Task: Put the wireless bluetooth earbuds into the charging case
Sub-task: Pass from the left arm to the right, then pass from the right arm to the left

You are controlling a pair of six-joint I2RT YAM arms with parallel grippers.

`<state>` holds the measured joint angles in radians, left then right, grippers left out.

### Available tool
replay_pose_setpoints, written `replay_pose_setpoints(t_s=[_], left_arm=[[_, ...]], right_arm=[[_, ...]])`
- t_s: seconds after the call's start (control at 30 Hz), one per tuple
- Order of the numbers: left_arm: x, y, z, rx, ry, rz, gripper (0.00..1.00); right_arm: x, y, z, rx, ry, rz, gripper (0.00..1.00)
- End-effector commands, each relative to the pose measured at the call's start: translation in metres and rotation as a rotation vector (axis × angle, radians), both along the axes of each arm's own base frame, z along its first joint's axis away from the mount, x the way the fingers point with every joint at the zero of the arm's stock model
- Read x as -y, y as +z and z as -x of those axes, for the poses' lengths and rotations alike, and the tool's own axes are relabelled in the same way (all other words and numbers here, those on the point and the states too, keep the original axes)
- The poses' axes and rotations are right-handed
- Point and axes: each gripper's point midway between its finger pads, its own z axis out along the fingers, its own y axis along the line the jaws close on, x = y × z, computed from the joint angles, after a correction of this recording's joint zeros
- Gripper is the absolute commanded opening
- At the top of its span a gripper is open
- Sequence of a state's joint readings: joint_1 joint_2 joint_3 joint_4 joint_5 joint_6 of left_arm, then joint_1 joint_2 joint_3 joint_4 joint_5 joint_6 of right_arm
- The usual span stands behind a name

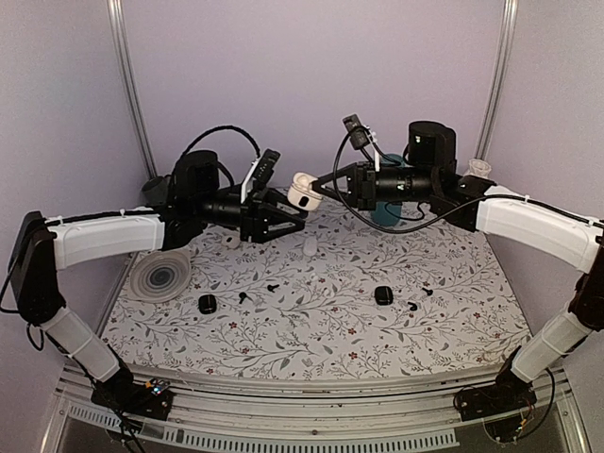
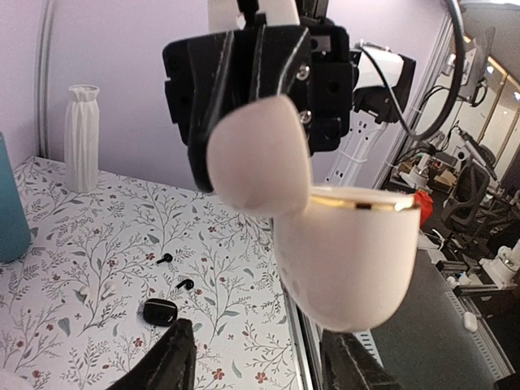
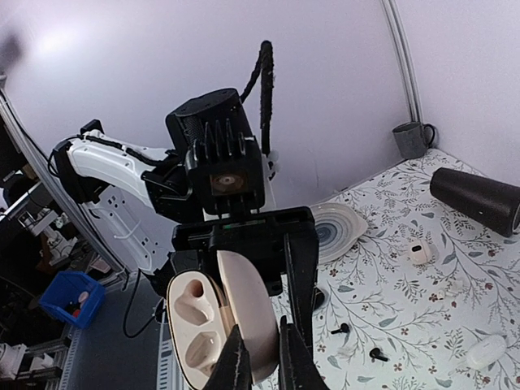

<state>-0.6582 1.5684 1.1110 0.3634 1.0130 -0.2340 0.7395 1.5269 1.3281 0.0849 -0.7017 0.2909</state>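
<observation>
A white charging case [image 1: 302, 193] hangs open in the air between the two grippers. My right gripper [image 1: 313, 186] is shut on its lid [image 3: 256, 305]; both sockets of the body [image 3: 191, 325] are empty. My left gripper [image 1: 298, 211] is open, its fingers [image 2: 166, 361] spread just below the case body [image 2: 349, 260], not touching it. Black earbuds [image 1: 274, 285] [image 1: 412, 306] lie loose on the floral table. Two of them show in the left wrist view [image 2: 165, 258] and two in the right wrist view [image 3: 341, 329].
Two small black cases [image 1: 207, 303] [image 1: 382, 294] lie on the table, with a small white case [image 1: 230, 240] and a white oblong object [image 1: 310, 245] further back. A striped plate [image 1: 160, 278] is at left, a teal cup [image 1: 387, 212] and white vase [image 1: 479, 168] at back right.
</observation>
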Motion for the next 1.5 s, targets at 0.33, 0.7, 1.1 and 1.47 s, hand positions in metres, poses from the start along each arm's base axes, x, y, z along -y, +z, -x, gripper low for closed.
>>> replay_pose_setpoints(t_s=[0.33,0.7,1.1,1.47], left_arm=[[-0.005,0.021,0.011,0.177,0.061,0.021,0.54],[-0.002,0.023,0.014,0.213,0.069,0.049,0.45],[-0.009,0.027,0.018,0.226,0.110,0.114,0.40],[-0.009,0.033,0.019,0.179,0.117,0.181,0.40]], right_arm=[[-0.001,-0.011,-0.004,0.223,-0.068,0.226,0.04],[0.005,-0.003,-0.007,0.259,-0.120,0.220,0.04],[0.004,0.004,-0.002,0.280,-0.124,0.199,0.04],[0.001,0.009,0.004,0.293,-0.113,0.176,0.05]])
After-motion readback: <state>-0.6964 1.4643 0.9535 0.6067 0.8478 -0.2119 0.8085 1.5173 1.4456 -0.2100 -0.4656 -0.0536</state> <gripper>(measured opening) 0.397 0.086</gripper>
